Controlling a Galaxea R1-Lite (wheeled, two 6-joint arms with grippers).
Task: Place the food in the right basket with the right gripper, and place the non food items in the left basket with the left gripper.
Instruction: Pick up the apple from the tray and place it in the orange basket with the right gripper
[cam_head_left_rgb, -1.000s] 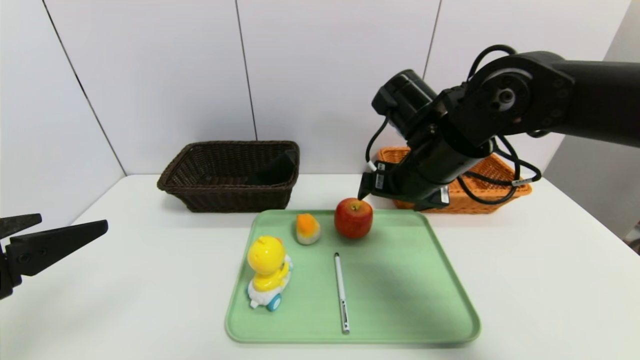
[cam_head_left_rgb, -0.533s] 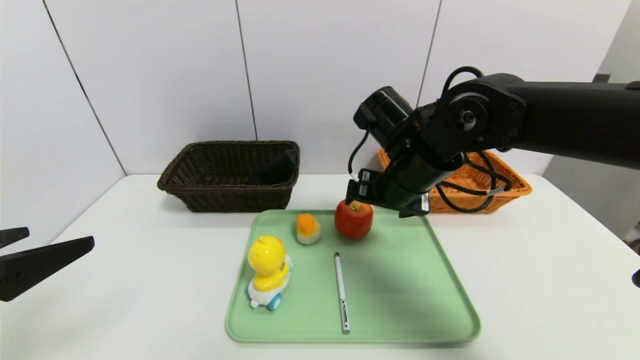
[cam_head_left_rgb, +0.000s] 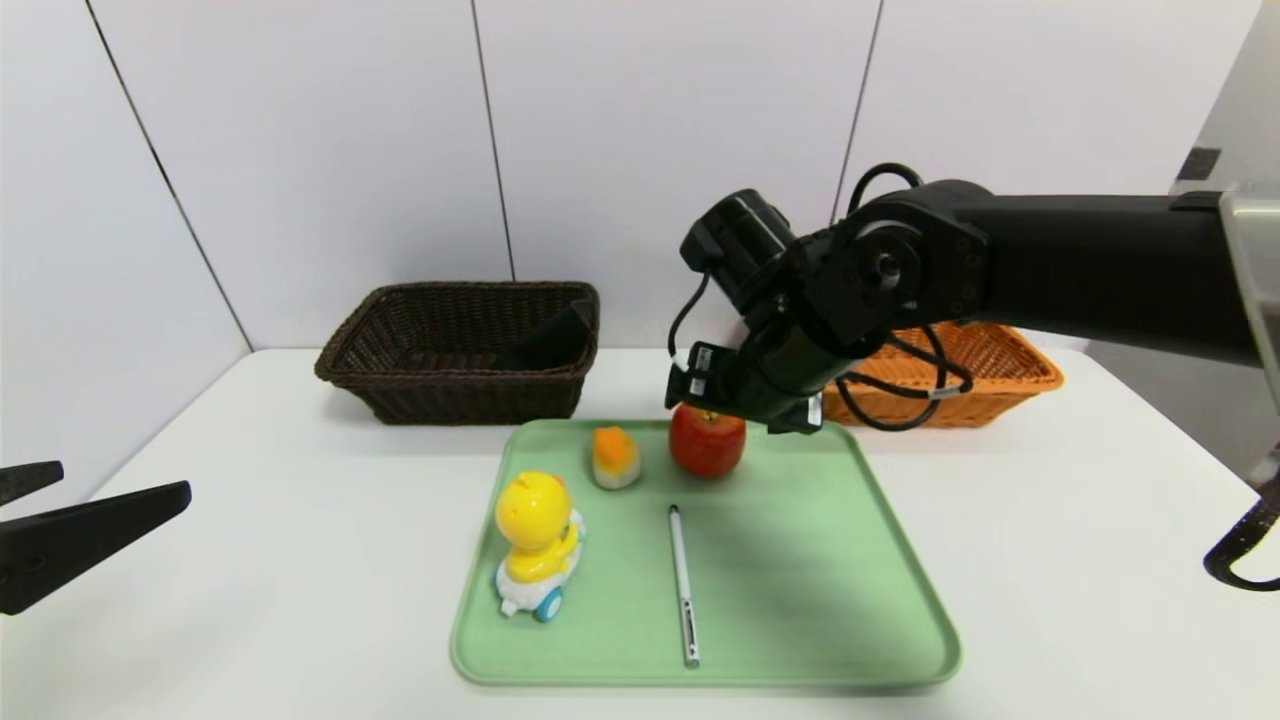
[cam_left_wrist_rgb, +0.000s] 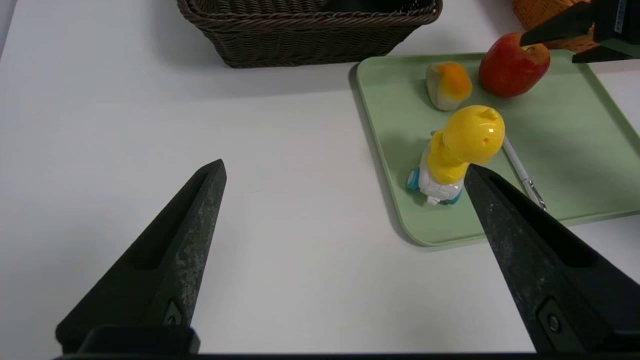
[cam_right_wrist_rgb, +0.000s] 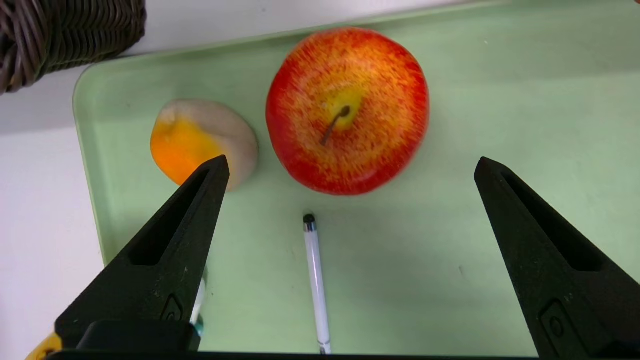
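Head view: right gripper (cam_head_left_rgb: 735, 408) hangs just above the red apple (cam_head_left_rgb: 707, 443) at the far end of the green tray (cam_head_left_rgb: 880, 600), fingers apart, likely lining up a top grasp. White-orange food piece (cam_head_left_rgb: 615, 458) sits beside the apple; duck toy (cam_head_left_rgb: 537, 540) and pen (cam_head_left_rgb: 682, 583) lie nearer. Orange basket (cam_head_left_rgb: 1010, 365) is empty behind the arm; dark basket (cam_head_left_rgb: 460, 345) holds the black pouch (cam_head_left_rgb: 550, 340). Left gripper (cam_head_left_rgb: 90, 520) is parked over the tabletop (cam_head_left_rgb: 250, 560).

Left wrist view: fingers (cam_left_wrist_rgb: 170, 260) wide apart, idle, facing the duck toy (cam_left_wrist_rgb: 457, 150).

Right wrist view: fingers (cam_right_wrist_rgb: 165, 255) spread wider than the apple (cam_right_wrist_rgb: 347, 110), which is centred between them.
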